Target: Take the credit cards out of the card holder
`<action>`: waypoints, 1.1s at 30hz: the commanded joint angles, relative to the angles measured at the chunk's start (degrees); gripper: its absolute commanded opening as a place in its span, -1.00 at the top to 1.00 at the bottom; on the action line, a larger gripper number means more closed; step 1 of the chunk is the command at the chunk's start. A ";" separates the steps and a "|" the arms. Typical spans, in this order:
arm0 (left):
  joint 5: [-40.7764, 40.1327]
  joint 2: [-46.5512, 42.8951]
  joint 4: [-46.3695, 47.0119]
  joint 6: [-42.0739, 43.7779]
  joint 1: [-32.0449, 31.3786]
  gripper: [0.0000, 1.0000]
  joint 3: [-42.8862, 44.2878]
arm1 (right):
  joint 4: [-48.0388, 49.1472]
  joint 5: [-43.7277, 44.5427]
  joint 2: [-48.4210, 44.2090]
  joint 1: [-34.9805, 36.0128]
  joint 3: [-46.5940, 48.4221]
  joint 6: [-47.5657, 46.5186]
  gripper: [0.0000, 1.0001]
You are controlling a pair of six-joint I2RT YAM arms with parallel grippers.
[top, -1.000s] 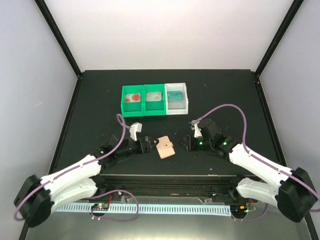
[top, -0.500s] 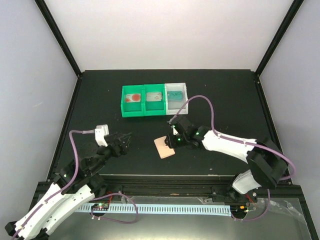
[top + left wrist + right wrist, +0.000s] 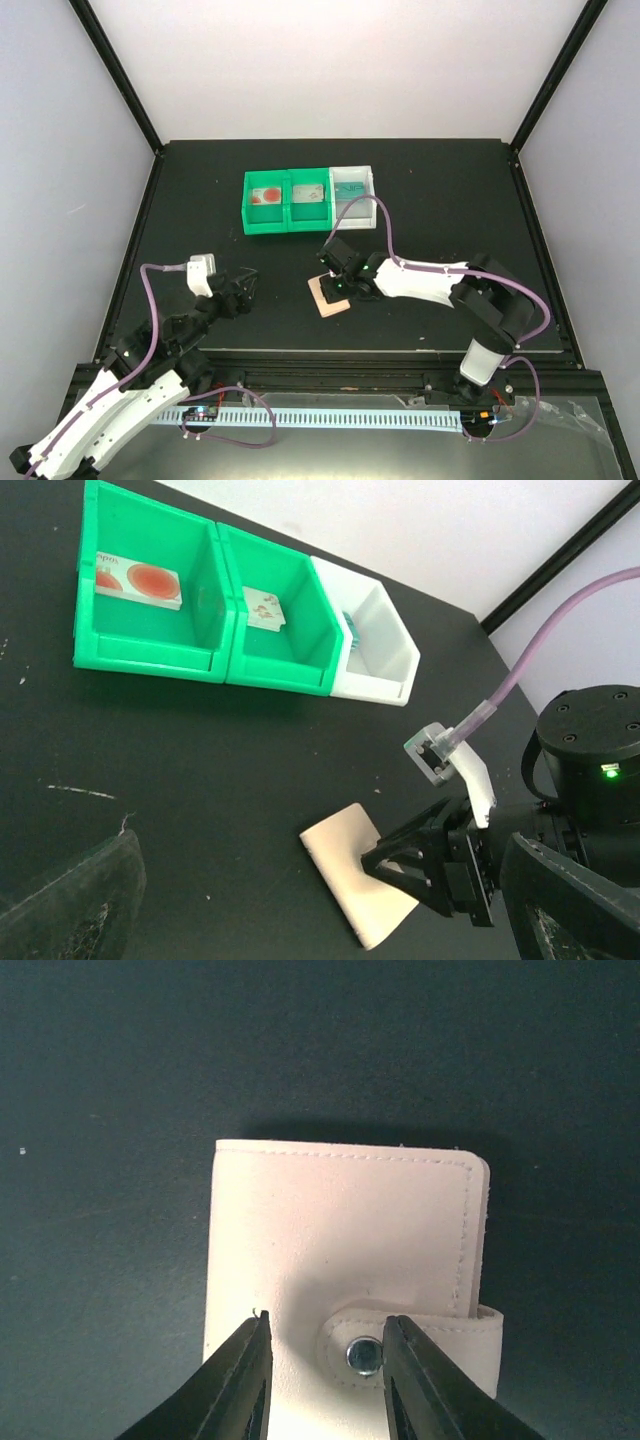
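A closed peach card holder (image 3: 326, 297) is laid flat, its snap tab (image 3: 462, 1345) fastened. Three small packs are seen behind it in bins: white-and-red in the left green bin (image 3: 266, 223), a pale one (image 3: 311, 195) in the middle green bin (image 3: 310, 222), a teal one (image 3: 349, 188) in the white bin (image 3: 356, 219).

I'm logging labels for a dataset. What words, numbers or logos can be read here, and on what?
Nothing legible.
white-and-red pack in the left green bin: print too blurred to read.
pale pack in the middle green bin: marks too small to read.
card holder: no text.
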 commanded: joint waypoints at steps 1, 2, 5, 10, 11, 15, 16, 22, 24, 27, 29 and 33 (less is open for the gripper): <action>-0.78 0.35 -1.95 0.08 0.28 -0.98 1.55 | -3.18 7.13 2.74 1.66 2.86 -2.00 0.38; -0.61 0.19 -1.89 -0.24 0.28 -0.98 1.43 | -4.02 8.32 3.30 1.94 3.31 -2.09 0.38; -0.47 -0.09 -2.15 -0.79 0.28 -0.98 1.15 | -5.85 11.95 3.76 3.09 3.97 -2.08 0.39; -0.43 -0.84 -2.67 -1.31 0.26 -0.98 0.96 | -6.22 13.38 4.38 3.56 3.97 -2.25 0.39; -0.31 -1.02 -2.69 -1.50 0.25 -0.98 0.96 | -6.18 13.55 4.64 3.67 3.80 -2.29 0.39; -0.23 -1.74 -3.69 -2.12 0.28 -0.98 1.01 | -5.78 13.13 5.71 3.83 3.19 -1.98 0.57; -0.21 -1.97 -4.00 -2.61 0.28 -0.98 0.78 | -5.71 13.28 5.84 3.82 3.06 -1.85 0.58; 1.20 -1.56 -2.78 -4.58 0.27 -0.93 -1.23 | -5.21 14.08 3.42 3.96 1.56 -1.86 0.78; 2.49 -0.80 -1.33 -4.77 0.28 -0.91 -2.21 | -4.07 13.70 1.45 3.95 0.61 -1.66 0.92; 2.82 0.97 0.37 -4.83 0.27 -0.89 -4.39 | -2.59 12.33 -0.98 3.94 -0.54 -0.73 0.98; 3.15 2.48 0.74 -5.31 0.23 -0.88 -5.18 | -1.86 11.20 -1.91 3.96 -1.08 -0.04 0.98; 6.38 5.08 3.42 -5.65 0.21 -0.81 -6.47 | -0.10 9.72 -3.75 3.92 -2.39 1.30 0.98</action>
